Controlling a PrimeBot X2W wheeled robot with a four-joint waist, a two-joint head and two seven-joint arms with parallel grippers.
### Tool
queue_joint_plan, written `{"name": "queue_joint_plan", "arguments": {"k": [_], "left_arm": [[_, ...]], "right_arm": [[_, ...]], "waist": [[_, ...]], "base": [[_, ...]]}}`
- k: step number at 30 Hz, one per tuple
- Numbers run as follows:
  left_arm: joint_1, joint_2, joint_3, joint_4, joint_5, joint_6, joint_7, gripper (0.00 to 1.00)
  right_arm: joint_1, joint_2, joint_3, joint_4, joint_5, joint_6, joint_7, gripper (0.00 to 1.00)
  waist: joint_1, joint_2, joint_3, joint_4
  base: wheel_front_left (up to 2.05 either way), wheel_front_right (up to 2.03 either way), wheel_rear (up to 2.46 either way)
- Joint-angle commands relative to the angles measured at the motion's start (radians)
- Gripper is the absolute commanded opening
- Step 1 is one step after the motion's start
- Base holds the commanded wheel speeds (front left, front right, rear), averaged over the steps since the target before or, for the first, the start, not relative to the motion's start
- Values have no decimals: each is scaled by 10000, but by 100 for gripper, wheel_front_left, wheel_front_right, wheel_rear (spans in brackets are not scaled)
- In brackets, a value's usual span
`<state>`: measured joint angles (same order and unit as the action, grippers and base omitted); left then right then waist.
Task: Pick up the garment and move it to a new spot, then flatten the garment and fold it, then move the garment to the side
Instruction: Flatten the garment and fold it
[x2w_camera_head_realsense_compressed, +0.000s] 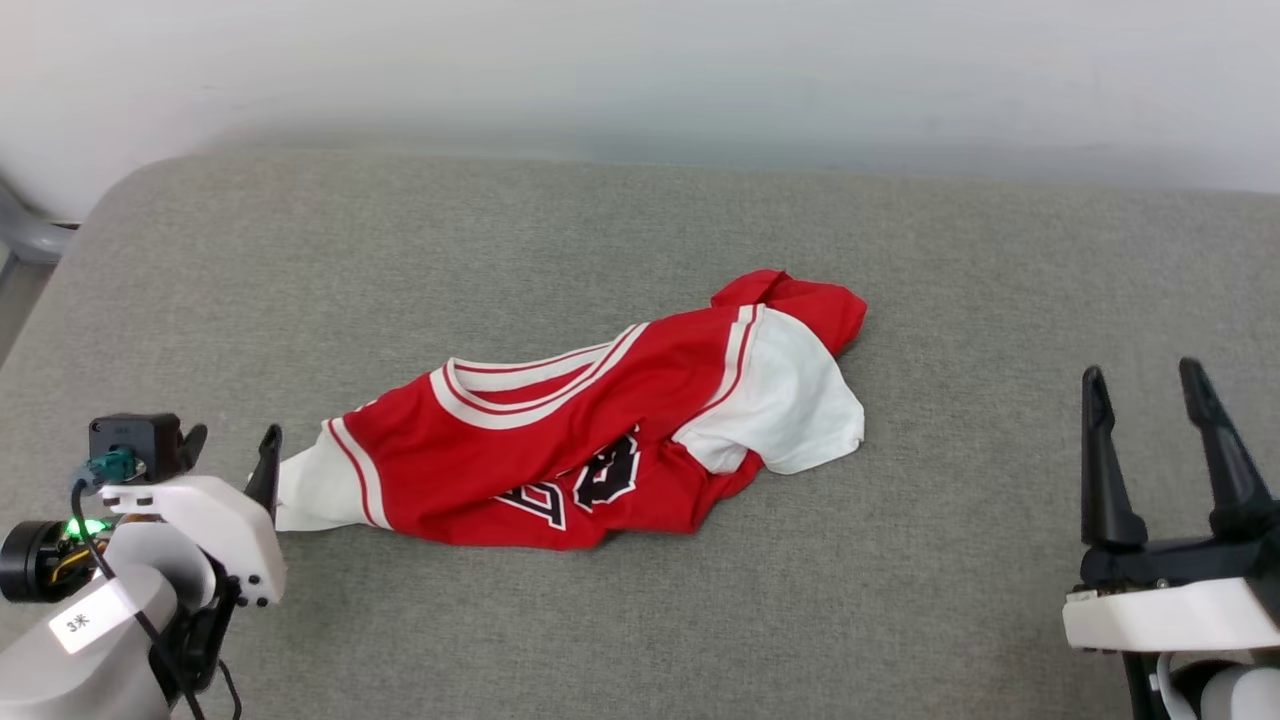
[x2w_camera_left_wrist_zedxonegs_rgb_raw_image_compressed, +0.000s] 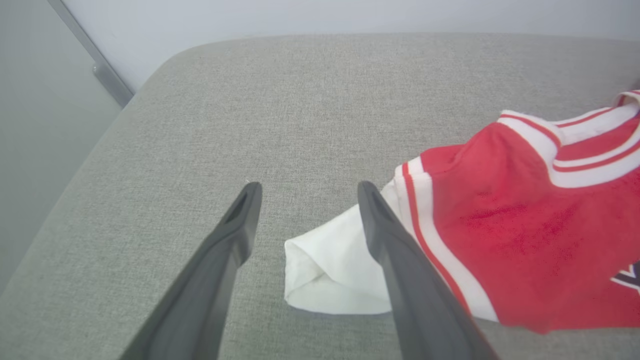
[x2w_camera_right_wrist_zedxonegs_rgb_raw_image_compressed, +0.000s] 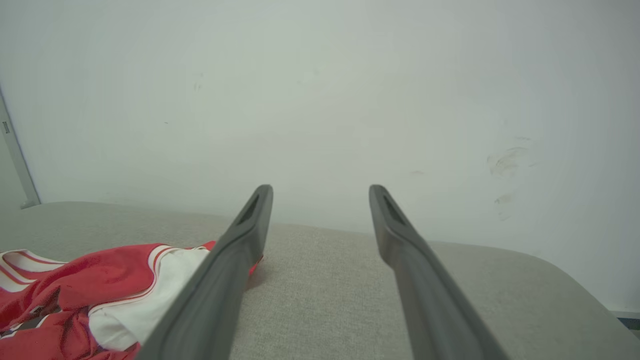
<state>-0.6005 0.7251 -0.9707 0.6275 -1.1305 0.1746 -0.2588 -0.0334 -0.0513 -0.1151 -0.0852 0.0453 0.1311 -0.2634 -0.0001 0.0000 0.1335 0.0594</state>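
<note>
Left wrist view: one crumpled red-and-white basketball T-shirt (x2w_camera_left_wrist_zedxonegs_rgb_raw_image_compressed: 500, 240) lies at three o'clock of the spread left gripper (x2w_camera_left_wrist_zedxonegs_rgb_raw_image_compressed: 308, 185); the right gripper (x2w_camera_head_realsense_compressed: 1142, 368) is spread too.

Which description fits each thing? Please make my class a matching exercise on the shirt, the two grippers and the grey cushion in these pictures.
Things:
1. shirt
2. left gripper
3. right gripper
4. cushion

Descriptions:
a. open, well clear of the shirt
b. crumpled, red and white
c. open, beside a white sleeve
d. grey, lying under the shirt

Pairs: 1-b; 2-c; 3-a; 4-d
</note>
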Motion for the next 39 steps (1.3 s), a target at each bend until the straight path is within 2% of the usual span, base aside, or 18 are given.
{"name": "queue_joint_plan", "arguments": {"k": [1, 2, 3, 5, 10, 13, 16, 19, 22, 31, 33, 39], "left_arm": [[213, -34, 599, -627, 499, 466, -72, 100], [374, -83, 1053, -1016, 782, 713, -77, 100], [374, -83, 1053, -1016, 782, 713, -77, 100], [1023, -184, 1864, -1849, 1507, 1230, -65, 100], [2566, -680, 3885, -3893, 3405, 2183, -64, 100], [3442, -1107, 4816, -4802, 4492, 2514, -64, 100], [4187, -1646, 5651, -5496, 5479, 2636, -64, 100], [4841, -2223, 6320, -5967, 6326, 2534, -65, 100], [5265, -2854, 6818, -6178, 7035, 2261, -65, 100], [5542, -4401, 7964, -6057, 8350, 1079, -66, 100], [5468, -4638, 8170, -6037, 8595, 861, -66, 100], [5182, -5343, 8714, -6055, 9226, 276, -66, 100]], "right_arm": [[-245, 22, -48, -239, -253, -7, -19, 100], [-348, 22, -65, -327, -346, -7, -19, 100], [-348, 22, -65, -327, -346, -7, -19, 100], [-580, -9, -60, -440, -560, -7, -19, 100], [-1368, -748, 233, -366, -531, -7, -19, 100], [-1908, -1368, 659, 122, -338, -7, -19, 100], [-2599, -2064, 1278, 851, 49, -7, 220, 100], [-3268, -2838, 2293, 1392, 605, -7, 1391, 100], [-3909, -3629, 3442, 1699, 1438, -9, 3030, 100], [-5441, -5623, 6577, 2099, 4269, -10, 7947, 100], [-5708, -5934, 7162, 2138, 4856, -10, 8853, 100], [-6663, -6406, 8323, 2625, 5838, -9, 10289, 100]], "waist": [[1, 0, -180, 181], [1, 0, -204, 232], [1, 0, -204, 232], [1, 0, -252, 315], [1, 0, -256, 573], [1, 0, -208, 714], [1, 0, -164, 839], [1, 0, -107, 960], [1, 0, -25, 1094], [1, 0, 397, 1508], [1, 0, 545, 1591], [1, 0, 1085, 1872]], "base": [[0, 0, 0], [0, 0, 0], [0, 0, 0], [0, 0, 0], [0, 0, 0], [0, 0, 0], [0, 0, 0], [0, 0, 0], [0, 0, 0], [0, 0, 0], [0, 0, 0], [0, 0, 0]]}}
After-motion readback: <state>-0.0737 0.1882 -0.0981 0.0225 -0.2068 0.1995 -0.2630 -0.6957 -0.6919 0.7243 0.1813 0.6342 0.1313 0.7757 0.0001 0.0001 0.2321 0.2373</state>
